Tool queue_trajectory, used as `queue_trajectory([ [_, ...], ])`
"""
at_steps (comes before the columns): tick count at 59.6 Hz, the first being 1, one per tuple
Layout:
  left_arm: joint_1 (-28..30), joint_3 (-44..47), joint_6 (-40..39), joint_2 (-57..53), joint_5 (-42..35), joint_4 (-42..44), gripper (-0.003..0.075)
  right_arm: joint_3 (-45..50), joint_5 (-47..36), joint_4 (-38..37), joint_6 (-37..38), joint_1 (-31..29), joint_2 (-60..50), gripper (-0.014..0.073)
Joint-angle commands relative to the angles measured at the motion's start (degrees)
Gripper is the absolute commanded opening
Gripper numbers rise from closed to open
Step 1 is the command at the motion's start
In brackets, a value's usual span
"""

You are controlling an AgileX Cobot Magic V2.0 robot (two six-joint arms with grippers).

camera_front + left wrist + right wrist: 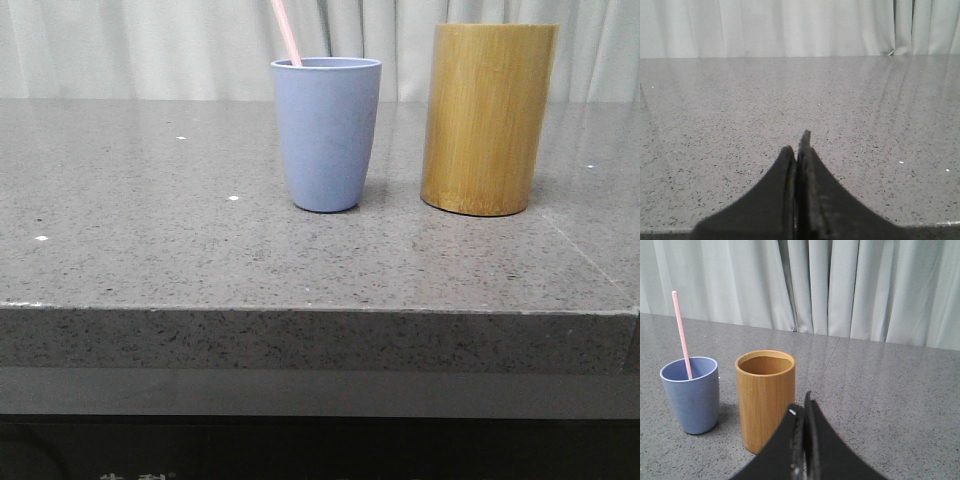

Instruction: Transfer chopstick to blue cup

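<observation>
I'm seeing the chopstick [682, 335] standing in the blue cup [690, 394] beside the bamboo cup [765, 399], well away from my right gripper [801, 412] and left gripper [798, 150], both w/ jaws pressed together, holding nothing.

We count one chopstick [287, 32], pale pink, standing in the blue cup. We count one blue cup [327, 134]. One tan bamboo cylinder [487, 119], open-topped. That makes two containers on the grey speckled bench [150, 250], both toward its front edge. One bench. We count two grippers: one left gripper [799, 150], one right gripper [801, 407], each with two dark fingers pressed together. One pale pleated curtain [865, 285] runs behind the bench.
</observation>
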Motion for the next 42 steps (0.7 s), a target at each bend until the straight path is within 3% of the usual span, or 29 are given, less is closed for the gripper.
queue_trajectory([
  [1, 0.04, 0.4, -0.34, -1.46, -4.9, -0.51, -0.0019, 0.17, -5.31, -0.54, -0.18, -0.34, 0.54, -0.0112],
  [10, 0.04, 0.4, -0.34, -1.35, -4.79, -0.51, -0.0019, 7.08, -8.54, -1.66, -0.18, -3.12, -0.94, -0.0112],
  [24, 0.04, 0.4, -0.34, -1.35, -4.79, -0.51, -0.0019, 21.08, -10.09, -1.6, -0.18, -12.87, -10.66, -0.0112],
  [42, 0.04, 0.4, -0.34, -1.35, -4.79, -0.51, -0.0019, 24.96, -6.82, -0.93, -0.13, -13.91, -17.71, -0.0112],
])
